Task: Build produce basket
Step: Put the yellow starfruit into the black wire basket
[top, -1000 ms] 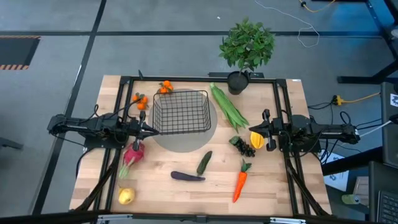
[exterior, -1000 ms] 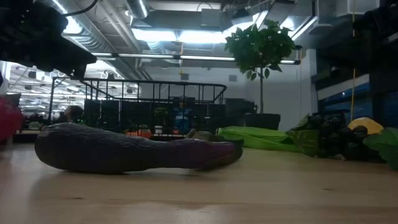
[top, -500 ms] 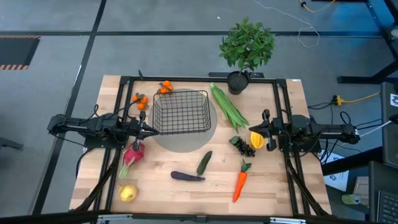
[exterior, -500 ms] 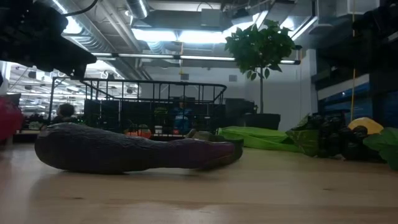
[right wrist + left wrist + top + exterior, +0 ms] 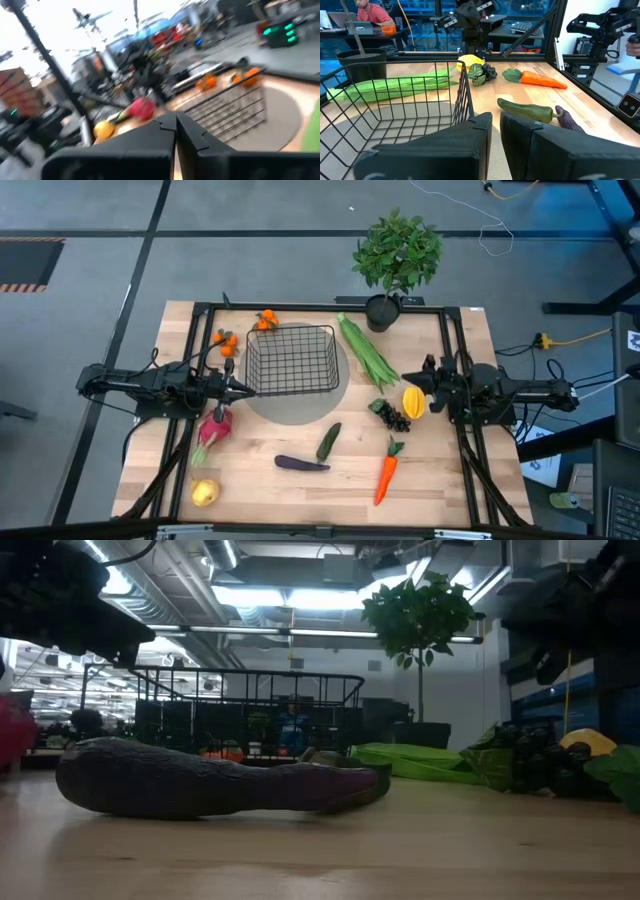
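Black wire-mesh basket (image 5: pixel 291 360): on the wooden bench (image 5: pixel 440 480), upper middle.
Left pincer (image 5: pixel 241 389): fingers together, beside the basket's left wall.
Right pincer (image 5: pixel 424 377): fingers together, above the yellow fruit (image 5: pixel 412 400).

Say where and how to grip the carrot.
Take the carrot across its thick orange middle, coming straight down from above. It lies flat and alone on the table, leafy end toward the grapes, tapering toward the near edge; the right pincer is nearest.

Eggplant (image 5: pixel 210 787) hides most of cucumber (image 5: pixel 335 759).
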